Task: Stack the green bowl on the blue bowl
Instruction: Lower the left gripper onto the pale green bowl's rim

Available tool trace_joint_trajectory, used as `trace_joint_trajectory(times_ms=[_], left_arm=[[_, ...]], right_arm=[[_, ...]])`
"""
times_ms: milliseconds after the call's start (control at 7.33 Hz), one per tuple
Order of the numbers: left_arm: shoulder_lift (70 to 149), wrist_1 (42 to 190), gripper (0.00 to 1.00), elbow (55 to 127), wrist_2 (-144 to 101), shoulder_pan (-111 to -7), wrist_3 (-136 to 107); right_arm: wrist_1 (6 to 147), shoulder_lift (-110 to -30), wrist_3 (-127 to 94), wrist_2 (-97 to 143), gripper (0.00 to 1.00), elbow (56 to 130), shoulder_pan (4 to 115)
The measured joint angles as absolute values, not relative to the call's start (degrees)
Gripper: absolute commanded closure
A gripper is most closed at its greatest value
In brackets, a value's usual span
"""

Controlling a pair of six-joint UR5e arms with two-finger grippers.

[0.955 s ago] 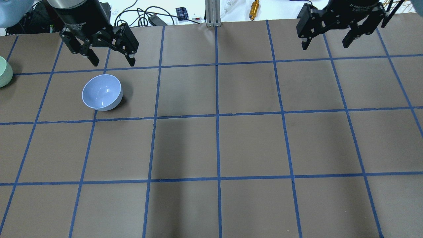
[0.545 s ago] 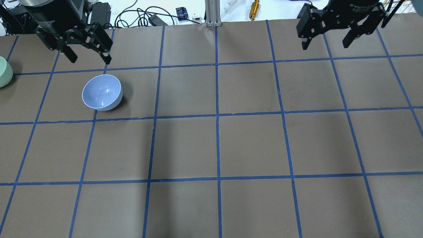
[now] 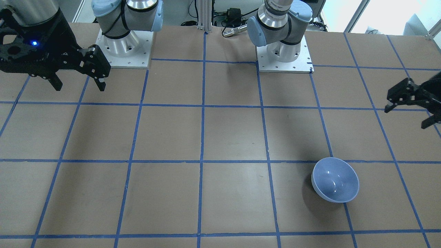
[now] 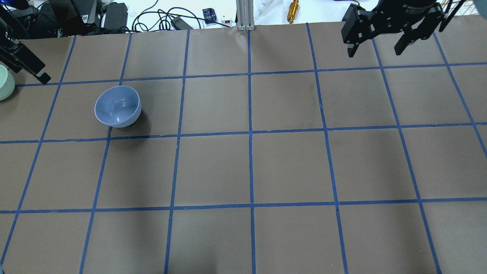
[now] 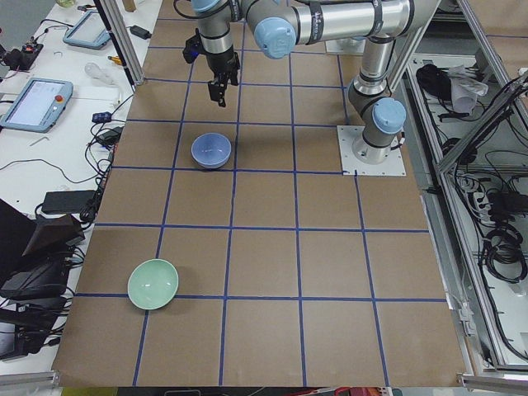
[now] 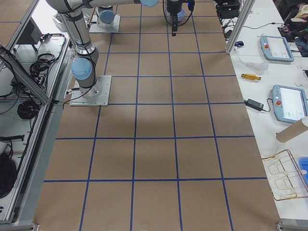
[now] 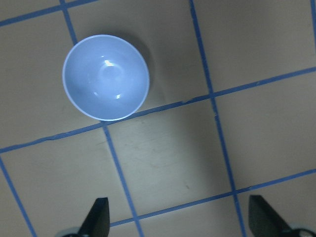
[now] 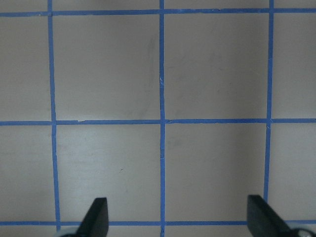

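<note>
Operator: Position one, far left: what is sitting there?

Technician: The round, glossy, pale mint-green bowl (image 5: 153, 284) is resting upright on the brown paper-covered surface (image 4: 289, 167), near its left end, over a crossing of blue tape lines (image 4: 213, 133).

Operator: Position two, the left arm?

Technician: The black two-finger left pincer (image 3: 405, 119) is hanging above the surface, just beside the green bowl in the overhead view. It is standing released, fingers spread wide, gripping nothing.

Operator: Position three?

Technician: The round, glossy, pale periwinkle-blue bowl (image 4: 118, 105) is sitting upright on the surface, beside a tape crossing, its plain inside facing up. It is lying well apart from the green bowl, to that bowl's right; the green bowl is not yet sitting on it.

Operator: Position four, far right?

Technician: The black two-finger right pincer (image 4: 373, 52) is hanging over the right part of the surface, well apart from both bowls. It is likewise standing released, fingers spread wide, with only taped surface showing between them in its wrist view.
</note>
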State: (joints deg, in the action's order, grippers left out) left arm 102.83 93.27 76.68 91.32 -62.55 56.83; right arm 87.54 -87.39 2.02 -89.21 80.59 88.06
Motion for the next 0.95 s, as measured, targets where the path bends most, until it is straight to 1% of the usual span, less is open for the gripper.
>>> trace_joint_trajectory(times_ms=[273, 409, 545, 955], left_arm=[[109.1, 86.1, 0.0, 75.2, 92.0, -55.3, 73.7], [113.4, 82.5, 0.0, 72.4, 93.2, -52.6, 83.2], [118.5, 80.6, 0.02, 67.9, 93.9, -50.2, 90.4], [133.8, 79.6, 0.04, 51.4, 93.6, -46.5, 104.3]], right_arm=[[87.5, -87.4, 2.0, -89.2, 0.0, 80.6, 88.1], [87.5, -87.4, 2.0, -89.2, 0.0, 80.6, 88.1], [87.5, -87.4, 2.0, -89.3, 0.0, 80.6, 88.1], [87.5, -87.4, 2.0, -89.2, 0.0, 80.6, 88.1]])
